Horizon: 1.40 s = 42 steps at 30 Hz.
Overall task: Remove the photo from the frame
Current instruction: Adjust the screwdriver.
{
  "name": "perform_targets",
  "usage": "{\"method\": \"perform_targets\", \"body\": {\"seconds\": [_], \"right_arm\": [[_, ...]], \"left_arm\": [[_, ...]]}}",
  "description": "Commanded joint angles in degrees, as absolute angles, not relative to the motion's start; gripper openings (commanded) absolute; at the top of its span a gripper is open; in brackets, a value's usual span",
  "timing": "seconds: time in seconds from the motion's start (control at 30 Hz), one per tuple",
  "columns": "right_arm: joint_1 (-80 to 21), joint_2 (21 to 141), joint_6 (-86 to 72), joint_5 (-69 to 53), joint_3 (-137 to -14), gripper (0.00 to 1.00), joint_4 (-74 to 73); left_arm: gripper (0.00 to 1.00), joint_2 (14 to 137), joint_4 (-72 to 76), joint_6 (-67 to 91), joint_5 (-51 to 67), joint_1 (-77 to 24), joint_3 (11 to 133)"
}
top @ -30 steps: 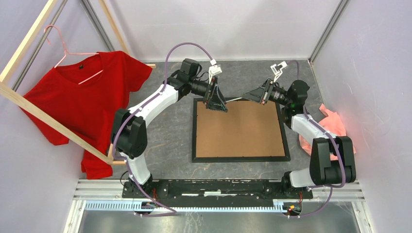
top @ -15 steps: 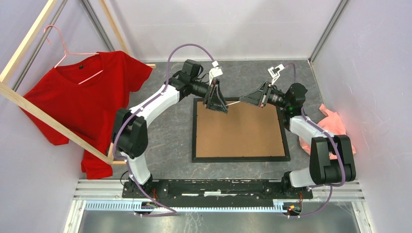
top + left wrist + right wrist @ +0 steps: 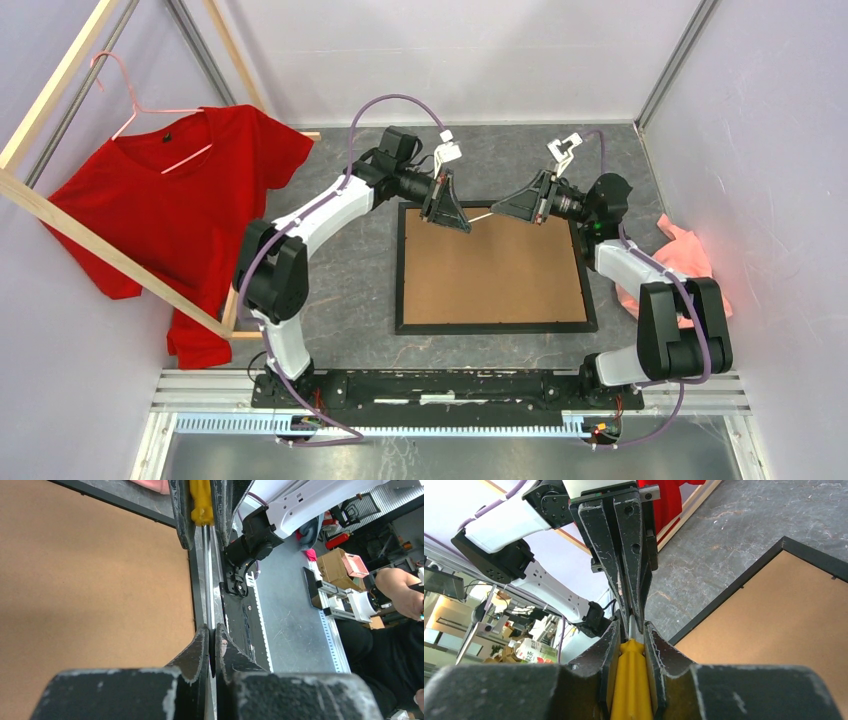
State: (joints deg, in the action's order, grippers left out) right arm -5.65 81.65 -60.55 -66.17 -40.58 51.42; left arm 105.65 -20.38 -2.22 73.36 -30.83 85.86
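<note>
The black frame [image 3: 400,270] lies face down on the grey table, its brown backing board [image 3: 490,265] facing up. The photo is hidden under the board. Above the frame's far edge my two grippers face each other across a small gap. My right gripper [image 3: 631,627] is shut on the yellow handle of a screwdriver [image 3: 630,680]. My left gripper [image 3: 212,630] is shut on the metal shaft of that screwdriver [image 3: 208,580]. From the top view the left gripper [image 3: 462,226] and the right gripper [image 3: 500,203] hold the screwdriver [image 3: 480,213] level between them, well above the board.
A red T-shirt [image 3: 190,210] hangs on a pink hanger from a pale wooden rack [image 3: 100,255] at the left. A pink cloth [image 3: 685,255] lies by the right wall. Both arm bases sit at the near edge.
My left gripper was open around the screwdriver shaft and has now shut on it. The right gripper has shifted slightly towards the near edge, still gripping the handle.
</note>
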Motion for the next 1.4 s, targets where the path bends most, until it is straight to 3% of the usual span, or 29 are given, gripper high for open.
{"method": "perform_targets", "body": {"seconds": [0.0, 0.1, 0.2, 0.33, 0.47, 0.77, 1.37], "right_arm": [[-6.55, 82.30, -58.23, -65.91, -41.79, 0.01, 51.31], [-6.68, 82.65, -46.42, -69.29, -46.55, 0.25, 34.06], [-6.76, 82.51, -30.41, -69.94, -52.67, 0.39, 12.43], [-6.76, 80.63, -27.27, -71.97, -53.53, 0.55, 8.00], [-6.90, 78.80, -26.42, -72.53, -53.11, 0.57, 7.95], [-8.46, 78.49, -25.49, -73.30, -51.51, 0.57, 7.94], [-9.82, 79.11, -22.52, -72.69, -50.55, 0.58, 6.42]], "left_arm": [[0.02, 106.47, -23.45, -6.53, 76.26, -32.01, 87.96], [0.02, 107.59, -38.77, -18.44, 74.47, -31.93, 92.89], [0.02, 108.95, -52.82, -31.00, 72.42, -31.62, 97.40], [0.02, 112.31, -68.64, -44.98, 70.82, -31.54, 103.08], [0.02, 114.24, -72.86, -47.27, 71.57, -30.60, 105.46], [0.02, 110.85, -58.74, -35.65, 70.06, -29.97, 100.57], [0.02, 108.35, -52.36, -30.91, 69.49, -29.73, 97.19]]}}
